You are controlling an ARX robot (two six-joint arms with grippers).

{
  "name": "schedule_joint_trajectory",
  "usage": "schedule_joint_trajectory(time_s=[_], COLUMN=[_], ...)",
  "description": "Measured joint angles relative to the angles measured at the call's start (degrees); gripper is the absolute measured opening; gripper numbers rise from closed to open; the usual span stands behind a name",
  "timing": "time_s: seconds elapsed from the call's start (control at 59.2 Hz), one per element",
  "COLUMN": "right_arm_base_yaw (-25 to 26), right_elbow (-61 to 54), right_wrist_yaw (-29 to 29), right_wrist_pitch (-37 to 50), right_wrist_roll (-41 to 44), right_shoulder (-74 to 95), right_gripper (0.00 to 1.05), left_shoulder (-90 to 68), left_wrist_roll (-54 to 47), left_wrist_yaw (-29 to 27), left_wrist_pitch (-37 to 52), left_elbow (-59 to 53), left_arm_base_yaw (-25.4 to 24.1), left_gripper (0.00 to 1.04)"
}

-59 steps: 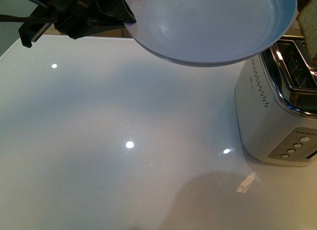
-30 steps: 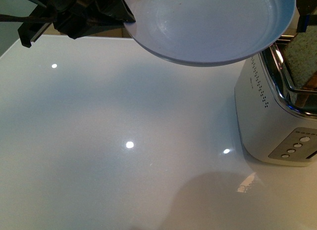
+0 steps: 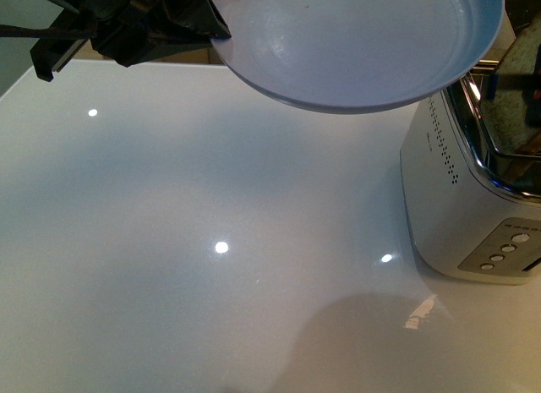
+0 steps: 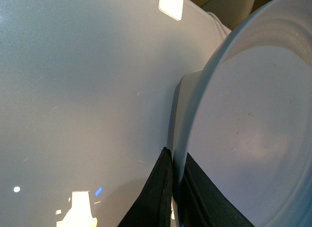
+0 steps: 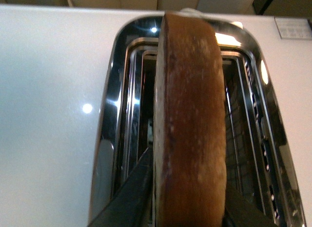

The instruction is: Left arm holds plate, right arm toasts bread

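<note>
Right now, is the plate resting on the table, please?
No, the left jaws hold the plate by its rim, clear above the table.

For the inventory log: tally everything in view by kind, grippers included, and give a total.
plate: 1
bread slice: 1
toaster: 1
grippers: 2, left gripper and right gripper
Total: 5

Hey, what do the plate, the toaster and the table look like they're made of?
Plate: likely glazed ceramic or melamine; smooth pale blue, soft sheen, faint rings. Toaster: white satin body, metal or plastic, with mirror-polished chrome top reflecting lights. Table: glossy white, perhaps glass or lacquer; sharp light reflections.
</note>
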State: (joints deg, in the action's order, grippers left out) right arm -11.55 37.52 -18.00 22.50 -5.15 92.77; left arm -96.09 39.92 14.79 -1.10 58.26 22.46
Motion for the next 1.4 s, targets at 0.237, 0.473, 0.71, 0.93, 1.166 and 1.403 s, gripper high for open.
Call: schedule_joint_trajectory(time_s=[0.237,0.473,0.71,0.93,1.166,1.403], right_arm_base_yaw=[1.18,10.54,17.97,16.39,11.89,11.76], right_elbow=[-2.80,-10.58,-19.43,-27.93,-31.65,-33.94], right_wrist_yaw=[1.16,8.37,21.53,22.36,18.12,17.99], right_wrist_pitch=[0.24,-0.81,7.91,16.66,13.53,9.16], right_wrist_roll=[0.55,2.84,4.59,4.79,4.81,4.96], right_shoulder=[-2.16,-20.83,-37.29,-43.43,-50.27,-57.07], right_gripper=[0.63,0.96,0.84,0.44,0.05,0.02], left_shoulder=[0.02,0.02,0.04,0.20,0.20,0.22], left_wrist_roll=[0.00,0.00,0.00,0.00,0.00,0.00], left_wrist_yaw=[0.00,0.02,0.00,-0.04,0.04,0.04], left_wrist_pitch=[0.00,0.00,0.00,0.00,0.00,0.00], left_elbow=[0.00,0.00,0.00,0.00,0.00,0.00], left_arm_base_yaw=[0.00,0.00,0.00,-0.07,0.00,0.00], left_gripper=[0.03,0.03,0.03,0.03,0.03,0.03])
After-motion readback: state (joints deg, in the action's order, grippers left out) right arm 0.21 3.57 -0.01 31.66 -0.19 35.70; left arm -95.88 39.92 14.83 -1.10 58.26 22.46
